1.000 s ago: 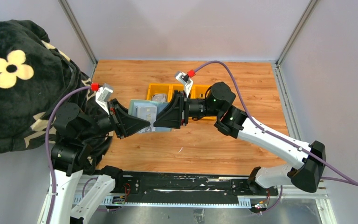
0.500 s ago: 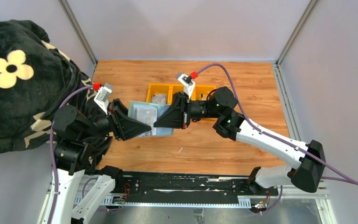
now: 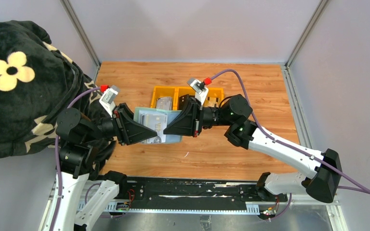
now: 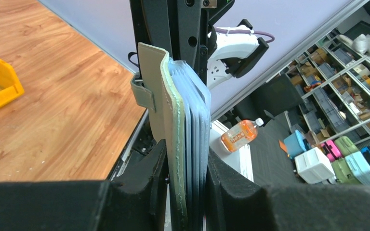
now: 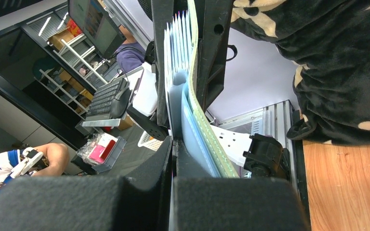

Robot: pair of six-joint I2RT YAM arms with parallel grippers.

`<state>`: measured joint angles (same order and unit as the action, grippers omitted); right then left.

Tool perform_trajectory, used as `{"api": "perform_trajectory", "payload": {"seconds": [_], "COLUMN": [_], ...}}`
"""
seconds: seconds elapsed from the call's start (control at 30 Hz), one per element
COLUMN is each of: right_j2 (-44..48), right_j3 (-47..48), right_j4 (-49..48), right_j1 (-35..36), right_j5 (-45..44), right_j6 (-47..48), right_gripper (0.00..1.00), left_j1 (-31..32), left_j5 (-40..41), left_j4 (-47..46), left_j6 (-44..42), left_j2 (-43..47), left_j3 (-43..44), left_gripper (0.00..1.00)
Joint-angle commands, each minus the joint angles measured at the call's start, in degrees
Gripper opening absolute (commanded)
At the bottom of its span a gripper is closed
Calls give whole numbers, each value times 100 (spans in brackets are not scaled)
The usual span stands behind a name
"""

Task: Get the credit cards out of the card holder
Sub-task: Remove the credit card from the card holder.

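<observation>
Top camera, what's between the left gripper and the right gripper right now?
The card holder, held open in the air. The left gripper clamps its stacked pockets and the right gripper pinches its other side. The top view shows this.

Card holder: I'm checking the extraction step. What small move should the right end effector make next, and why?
Probably a short, straight pull by the right end effector away from the left end effector. The left one clamps the card holder, and the right is shut on a thin layer at its open edge. Whether that is a card or a pocket I cannot tell.
</observation>
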<state>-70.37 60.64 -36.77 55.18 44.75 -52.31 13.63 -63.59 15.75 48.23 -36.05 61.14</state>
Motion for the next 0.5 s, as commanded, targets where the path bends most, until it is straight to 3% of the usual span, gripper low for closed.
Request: {"api": "perform_trajectory", "payload": {"seconds": [0.0, 0.27, 0.37, 0.47], "right_j2": [173, 269, 212, 203], "right_j3": [-186, -195, -91, -87], "right_j4": [147, 368, 422, 344], "right_j1": [-121, -121, -117, -117], "right_j5": [-174, -259, -206, -269], "right_j6": [222, 381, 386, 301], "right_gripper": [0, 0, 0, 30], "left_j1": [35, 35, 35, 35], "left_j5": [-347, -326, -270, -116], "left_j4": [-409, -414, -363, 28], "left_j6": [192, 189, 123, -246], "left_j2": [59, 50, 57, 73], "left_j3": [175, 223, 229, 315], "left_gripper": [22, 21, 16, 6]}}
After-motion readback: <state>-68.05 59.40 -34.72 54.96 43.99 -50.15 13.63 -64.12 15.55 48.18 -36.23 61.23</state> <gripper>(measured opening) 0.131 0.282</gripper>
